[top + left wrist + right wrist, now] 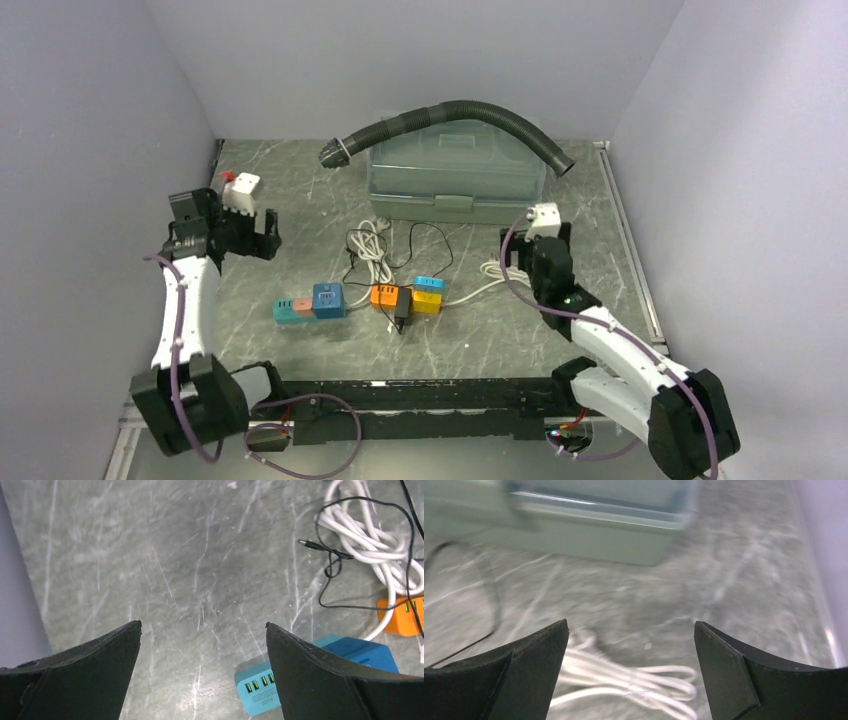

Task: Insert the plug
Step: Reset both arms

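A black plug adapter (402, 303) with a thin black cable (425, 240) sits at the row of socket blocks, between the orange block (383, 295) and the yellow block (427, 302). I cannot tell whether it is seated. A second row, teal (285, 310), pink and blue (328, 299), lies to the left. My left gripper (262, 236) is open and empty, up and left of the blocks; its wrist view (202, 625) shows the teal block (257, 685) beside its right finger. My right gripper (517, 250) is open and empty over a white cable coil (634, 680).
A grey lidded box (455, 180) stands at the back with a black corrugated hose (450, 112) lying across it. A bundle of white cable (372, 245) lies between the box and the blocks. Walls close in on the left, right and back.
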Motion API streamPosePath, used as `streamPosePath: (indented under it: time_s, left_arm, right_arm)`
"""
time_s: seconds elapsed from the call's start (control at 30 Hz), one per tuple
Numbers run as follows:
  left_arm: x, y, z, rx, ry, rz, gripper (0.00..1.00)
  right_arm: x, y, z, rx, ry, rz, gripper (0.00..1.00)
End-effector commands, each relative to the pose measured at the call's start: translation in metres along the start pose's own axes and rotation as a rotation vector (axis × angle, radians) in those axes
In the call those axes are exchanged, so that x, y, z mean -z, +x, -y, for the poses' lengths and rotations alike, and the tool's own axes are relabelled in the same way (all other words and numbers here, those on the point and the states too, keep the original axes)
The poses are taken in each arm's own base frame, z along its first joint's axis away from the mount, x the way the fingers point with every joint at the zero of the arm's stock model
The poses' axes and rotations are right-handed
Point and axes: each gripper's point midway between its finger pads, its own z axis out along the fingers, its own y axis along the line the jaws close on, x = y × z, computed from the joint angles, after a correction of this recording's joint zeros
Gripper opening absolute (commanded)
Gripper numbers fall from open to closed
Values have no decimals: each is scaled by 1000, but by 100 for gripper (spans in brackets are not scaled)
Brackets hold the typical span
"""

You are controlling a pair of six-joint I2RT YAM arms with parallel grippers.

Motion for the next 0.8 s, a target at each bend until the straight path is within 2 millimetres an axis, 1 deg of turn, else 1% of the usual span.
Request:
streamPosePath:
  time_s: [0.0,0.07,0.1,0.17,0.23,0.27,0.3,0.37,0.43,0.53,0.6,0.63,0.7,0.77]
  left_arm:
    - [-20,18,-30,224,30,15,100]
    - [-36,32,-49,358,15,3,100]
    - [-44,39,-52,412,31,2,100]
    - [-61,56,-51,469,60,1,100]
    - [-73,68,-53,470,39,37,100]
    - [-76,72,-53,467,22,64,100]
    - [-78,69,-56,445,0,117,100]
    - [-78,65,-55,416,-17,195,100]
    - [-80,64,-54,402,-31,246,100]
    - [-85,62,-56,356,-66,291,100]
    - [-87,60,-54,373,-70,320,100]
    - [-87,57,-54,356,-76,345,100]
    - [-89,54,-51,339,-87,371,100]
    - [-94,52,-44,321,-79,391,100]
  right_arm:
    - [3,-16,80,-172,418,293,100]
    - [-4,7,101,-236,496,245,100]
    - [-6,13,108,-252,515,234,100]
    - [-10,18,118,-262,544,234,100]
    - [-18,21,126,-272,550,219,100]
    - [-21,24,130,-276,548,214,100]
    - [-23,25,134,-286,551,212,100]
    - [-25,31,145,-304,574,210,100]
    - [-30,35,151,-328,577,211,100]
    - [-40,45,152,-318,576,190,100]
    - [-45,47,153,-312,573,185,100]
    - [-48,49,153,-311,574,179,100]
    - [-51,50,153,-303,566,179,100]
    - [-53,49,150,-288,544,181,100]
